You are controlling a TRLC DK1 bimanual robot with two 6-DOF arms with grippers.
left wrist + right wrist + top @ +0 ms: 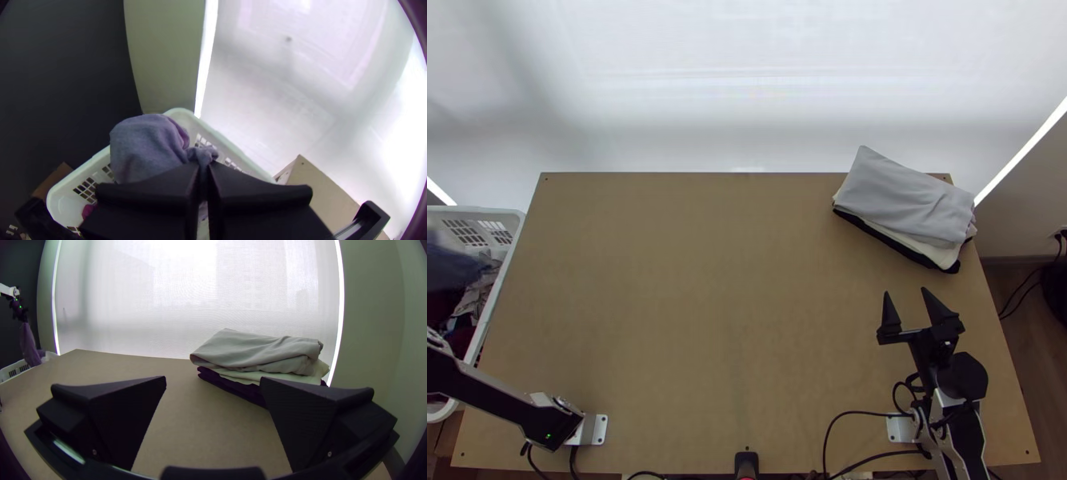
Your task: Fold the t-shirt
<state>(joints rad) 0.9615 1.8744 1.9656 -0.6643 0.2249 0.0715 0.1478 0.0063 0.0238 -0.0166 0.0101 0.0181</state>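
While the left gripper [203, 165] has its fingers together on a bunched bit of the blue-grey garment [144, 144], which we take for the t-shirt, the rest hangs below them over the white basket [178, 116]. We can't tell which part of it is pinched. Its long axis runs straight down from the fingers, so we judge that the next move must carry it sideways, towards the right arm, until the hanging end clears the basket rim and can be laid along the worktop [723, 304].

The left arm is by far the nearer. Well apart from the garment, the right gripper [905, 294] has its fingers spread, with nothing between them, and the folded pile [911, 200] lies just beyond their tips. We would expect it to wait for a loose edge to come within reach. The garment could snag on the rim. We make out no label or lettering on it.
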